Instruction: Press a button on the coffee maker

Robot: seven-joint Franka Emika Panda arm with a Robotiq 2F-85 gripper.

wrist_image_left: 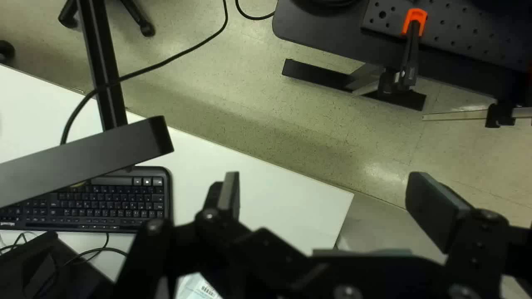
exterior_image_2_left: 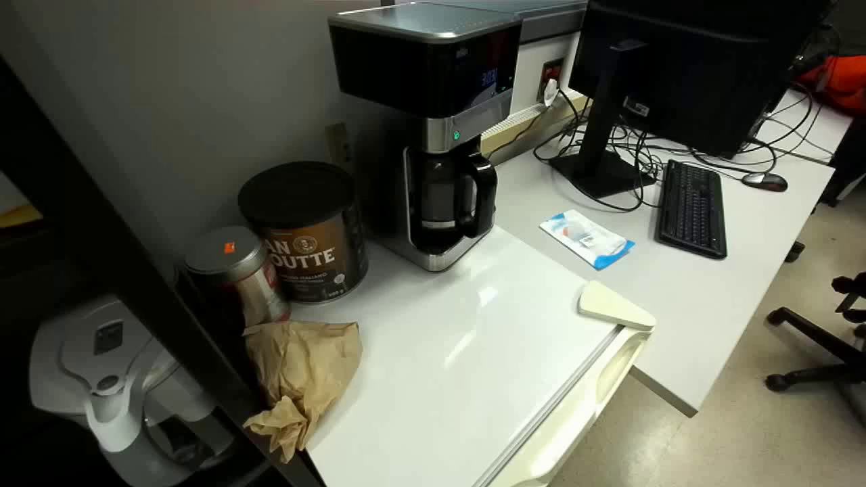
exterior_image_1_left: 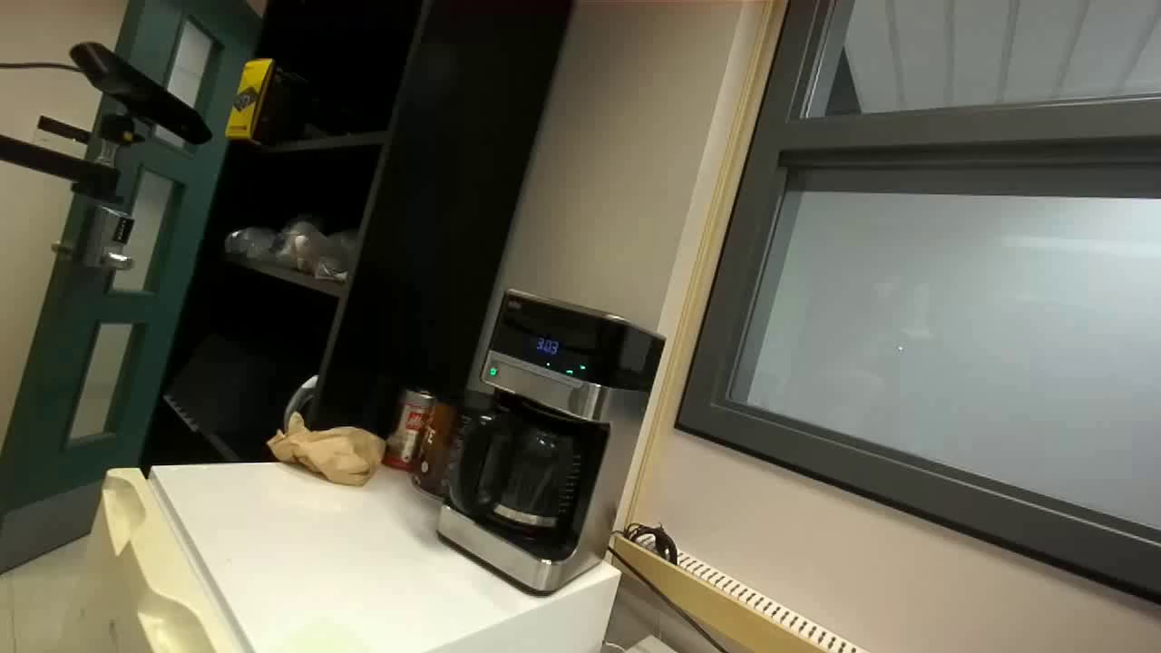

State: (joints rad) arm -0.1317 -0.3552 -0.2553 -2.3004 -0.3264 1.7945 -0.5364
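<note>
Grey-framed window [exterior_image_1_left: 943,299] in a pale wall [exterior_image_1_left: 617,181], green door [exterior_image_1_left: 127,304], black shelving [exterior_image_1_left: 444,199], speckled floor [wrist_image_left: 291,137].

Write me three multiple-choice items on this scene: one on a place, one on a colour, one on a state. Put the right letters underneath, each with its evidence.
1. Where does the brown paper bag lie?
A) On the computer keyboard
B) On the white cabinet top
C) On the floor

2. What colour are the lit display digits on the drip coffee maker?
A) Blue
B) Red
C) Yellow

3. How does the end effector stand?
A) Shut with nothing held
B) Shut on the brown paper bag
C) Open with nothing held

1: B, as both exterior views show it resting there.
2: A, as the digits glow blue in the first exterior view.
3: C, as the wrist view shows its fingers wide apart, gripping no object.
</note>
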